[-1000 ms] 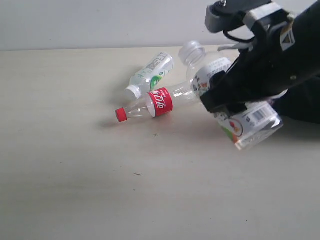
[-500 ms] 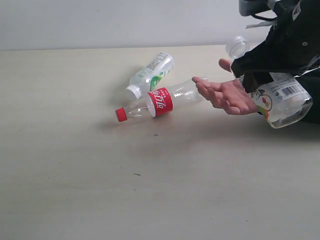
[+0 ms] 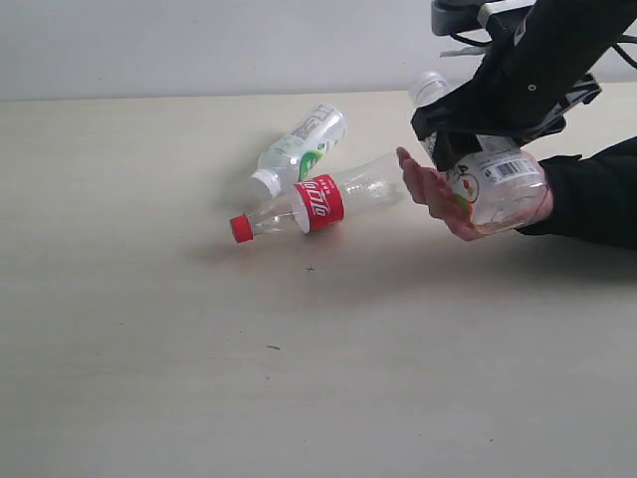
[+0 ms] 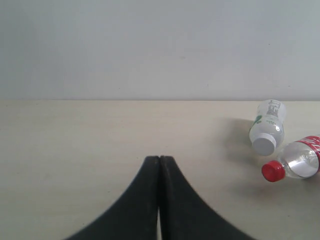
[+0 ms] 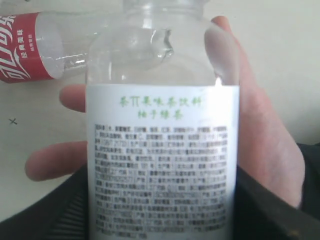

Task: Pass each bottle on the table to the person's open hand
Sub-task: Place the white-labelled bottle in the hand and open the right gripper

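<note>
Versus half a second ago: right gripper (image 3: 466,147) has brought the barcode bottle (image 3: 496,184) onto the hand (image 3: 438,194), jaws clamped round its body. Left gripper (image 4: 159,161) is closed and holds nothing. Red-label bottle (image 3: 311,204) and green-label bottle (image 3: 299,147) lie on the table (image 3: 149,349) left of the hand, unmoved. Both look empty.

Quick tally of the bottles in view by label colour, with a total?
Red-label bottle: 1
Green-label bottle: 1
White-label bottle: 1
Total: 3 bottles
</note>
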Tool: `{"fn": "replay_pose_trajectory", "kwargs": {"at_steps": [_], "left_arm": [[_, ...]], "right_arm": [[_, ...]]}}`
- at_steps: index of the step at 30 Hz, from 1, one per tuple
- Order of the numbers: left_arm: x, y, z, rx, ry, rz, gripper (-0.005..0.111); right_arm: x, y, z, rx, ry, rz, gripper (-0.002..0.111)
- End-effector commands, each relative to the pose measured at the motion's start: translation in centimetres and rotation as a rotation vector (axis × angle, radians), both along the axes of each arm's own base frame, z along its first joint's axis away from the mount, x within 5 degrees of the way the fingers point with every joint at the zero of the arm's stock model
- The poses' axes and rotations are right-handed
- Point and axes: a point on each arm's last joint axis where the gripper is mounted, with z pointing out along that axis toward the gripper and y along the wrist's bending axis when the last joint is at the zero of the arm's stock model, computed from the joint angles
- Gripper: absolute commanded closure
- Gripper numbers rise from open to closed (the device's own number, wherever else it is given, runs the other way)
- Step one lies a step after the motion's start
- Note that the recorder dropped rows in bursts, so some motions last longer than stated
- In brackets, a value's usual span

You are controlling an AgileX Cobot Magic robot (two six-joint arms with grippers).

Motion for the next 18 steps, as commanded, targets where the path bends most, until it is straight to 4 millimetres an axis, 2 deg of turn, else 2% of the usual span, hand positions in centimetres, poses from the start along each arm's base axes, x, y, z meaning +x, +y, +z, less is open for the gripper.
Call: {"fn": "replay_pose_trajectory", "kwargs": {"at_steps": [1,12,16,18], "left_arm": [[-0.03,0.0,-0.06,0.002,-0.005,0.0,0.107],[-0.03,0.0,-0.06,0.002,-0.005,0.0,0.107],[-0.03,0.0,-0.06,0.002,-0.005,0.0,0.107],[-0.03,0.0,-0.06,0.002,-0.005,0.0,0.107]], "right_arm": [[0.5,0.02,-0.87,-0.003,0.035,-0.017,0.108],[0.53,0.03,-0.95,-0.002,0.038,-0.023,0.107],[0.51,0.02,-0.96,-0.003,0.041,-0.023,0.092],[0.51,0.02,-0.96,-0.003,0.041,-0.023,0.079]]}}
